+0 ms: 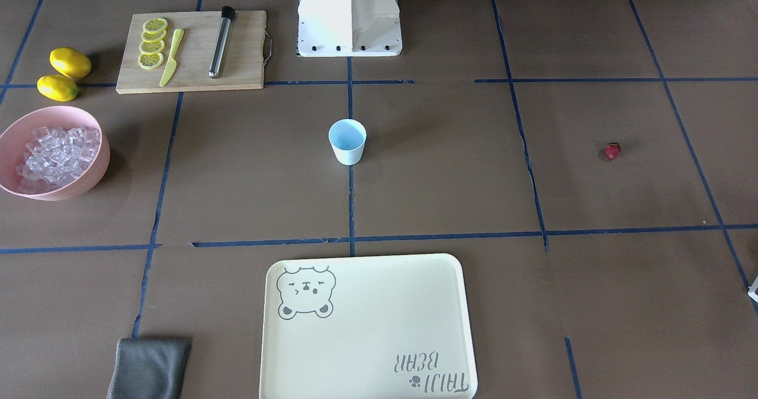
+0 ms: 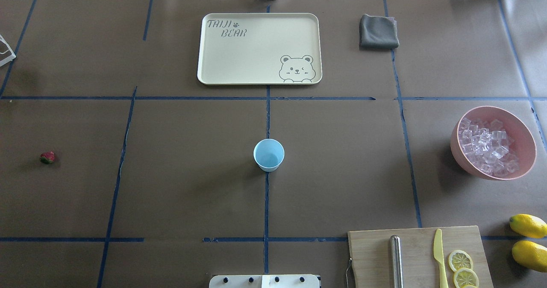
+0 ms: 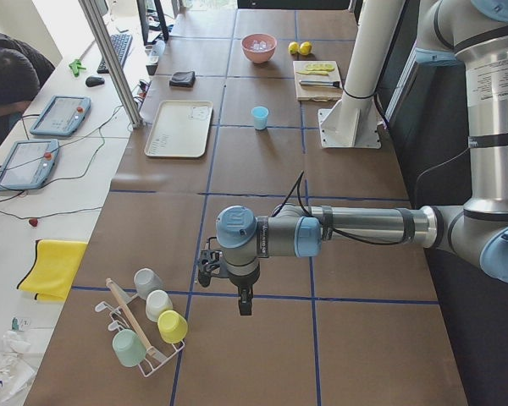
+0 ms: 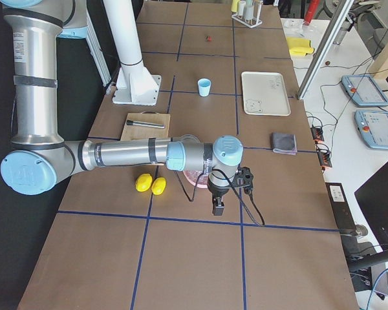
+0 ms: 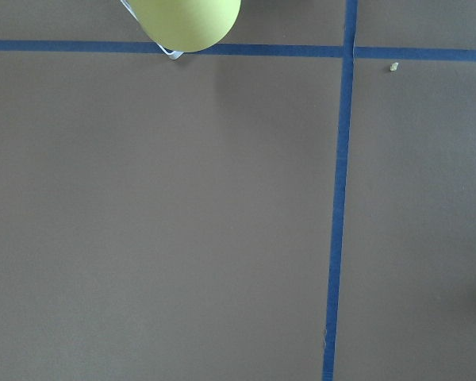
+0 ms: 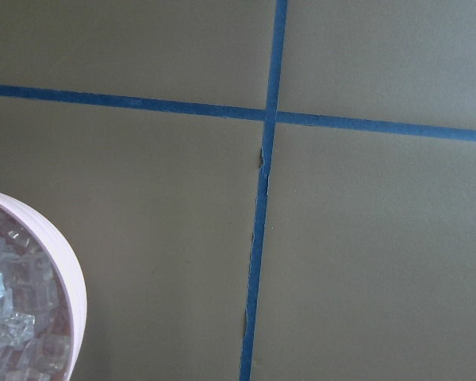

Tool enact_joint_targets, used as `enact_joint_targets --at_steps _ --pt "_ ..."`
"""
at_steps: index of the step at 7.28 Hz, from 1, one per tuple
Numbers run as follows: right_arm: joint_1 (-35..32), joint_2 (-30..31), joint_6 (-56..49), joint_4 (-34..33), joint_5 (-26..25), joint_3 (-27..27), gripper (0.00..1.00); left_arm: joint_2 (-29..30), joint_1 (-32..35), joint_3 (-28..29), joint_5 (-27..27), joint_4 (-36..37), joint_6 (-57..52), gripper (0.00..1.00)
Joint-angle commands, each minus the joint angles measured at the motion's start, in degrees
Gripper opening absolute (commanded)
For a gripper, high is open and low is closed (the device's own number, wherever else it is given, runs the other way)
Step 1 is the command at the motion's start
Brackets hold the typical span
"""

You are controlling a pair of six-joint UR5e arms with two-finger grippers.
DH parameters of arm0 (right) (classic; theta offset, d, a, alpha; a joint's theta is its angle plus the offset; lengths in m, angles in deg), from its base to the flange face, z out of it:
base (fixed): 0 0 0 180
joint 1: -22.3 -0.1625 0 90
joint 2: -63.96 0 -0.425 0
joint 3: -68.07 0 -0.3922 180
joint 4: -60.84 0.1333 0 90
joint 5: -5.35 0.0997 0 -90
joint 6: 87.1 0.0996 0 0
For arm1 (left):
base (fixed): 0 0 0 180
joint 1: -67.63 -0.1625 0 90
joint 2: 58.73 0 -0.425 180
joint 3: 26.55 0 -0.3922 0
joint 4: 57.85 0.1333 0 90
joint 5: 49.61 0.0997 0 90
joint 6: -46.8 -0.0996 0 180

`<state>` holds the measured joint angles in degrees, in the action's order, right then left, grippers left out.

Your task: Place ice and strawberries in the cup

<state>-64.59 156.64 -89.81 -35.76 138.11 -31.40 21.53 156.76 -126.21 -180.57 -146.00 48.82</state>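
Start state, nothing loaded: cup [image 2: 269, 154] upright at centre of surface, on a tape line, inside looks empty. Heap of ice [image 2: 487, 145] sits in pink bowl [image 2: 455, 147], well right of cup. One strawberry [image 2: 47, 157] lies on bare surface well left of cup. Neither arm shows in overhead or front cams. L arm: left tool [image 3: 245, 302] hangs pointing down over far-left end of surface, near a wire rack [image 3: 129, 317] of cups, well apart from strawberry. It's seen from side cam only, so can't tell if wide or narrow. R arm: right tool [image 4: 218, 206] also points down, just beside bowl on its right side. Wrist cam catches bowl rim + ice at frame corner. Opening can't be told either. Judgement: step in hand = first reach, prob. R to ice, L to strawberry. To do it well: centre right tool over heap, not rim, come down vertical w/ fingers apart and take a top cube. Cubes look slick, so close gently and lift straight. Strawberry is small and low: descend straight, pinch across the red body, not the green top. Release low over cup mouth; cup looks light, a knock could tip it.
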Motion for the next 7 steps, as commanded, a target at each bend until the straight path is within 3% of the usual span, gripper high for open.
enact_joint_targets --at_steps 1,2,3,5,7 --pt "0.05 -0.3 0.24 0.0 0.66 -1.34 1.0 -0.02 0.0 0.08 0.0 0.0 0.0 1.0" --pt "0.66 -0.92 -0.45 0.18 0.57 -3.26 1.0 -0.02 0.0 0.08 0.0 0.0 0.0 1.0" --pt "4.24 -0.32 0.06 0.09 0.4 -9.72 1.0 -0.11 0.0 -0.01 0.0 0.0 0.09 1.0" --pt "10.91 -0.14 3.74 0.61 0.66 -12.67 1.0 -0.11 0.0 -0.1 0.0 0.0 0.09 1.0" --pt "18.04 1.96 10.75 10.04 -2.39 -12.6 1.0 -0.11 0.0 -0.27 -0.09 0.0 0.09 1.0"
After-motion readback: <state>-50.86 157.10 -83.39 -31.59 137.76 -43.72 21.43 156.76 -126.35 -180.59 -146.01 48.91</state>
